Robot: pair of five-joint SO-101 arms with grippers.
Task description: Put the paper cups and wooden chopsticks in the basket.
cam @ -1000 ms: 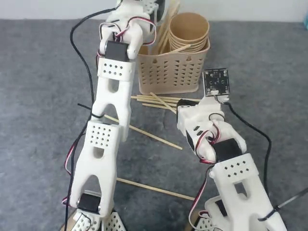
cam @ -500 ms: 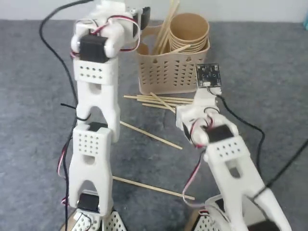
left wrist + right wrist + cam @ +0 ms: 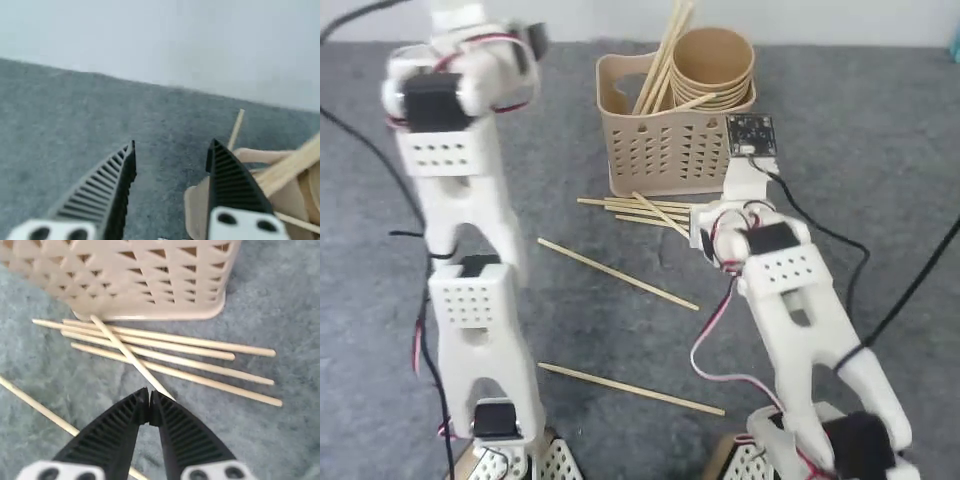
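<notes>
Two single chopsticks are lying apart on the grey tabletop: the middle chopstick is resting diagonally between the arms, and the near chopstick is lying closer to the arm bases. Just in front of the basket, a chopstick cluster of what look like four sticks is lying side by side, and a fifth, the crossing chopstick, is lying slantwise over them. The left hand is hanging partly open in the air beside the basket's rim and is gripping nothing. The right hand is hovering low over the tabletop with its fingertips pressed together and nothing between them, and its tip is over the middle part of the crossing chopstick. The basket is standing upright at the far side of the tabletop, and it is holding one stack of nested paper cups, too tightly nested to count. Beside the cups, several standing chopsticks are leaning out above the rim
</notes>
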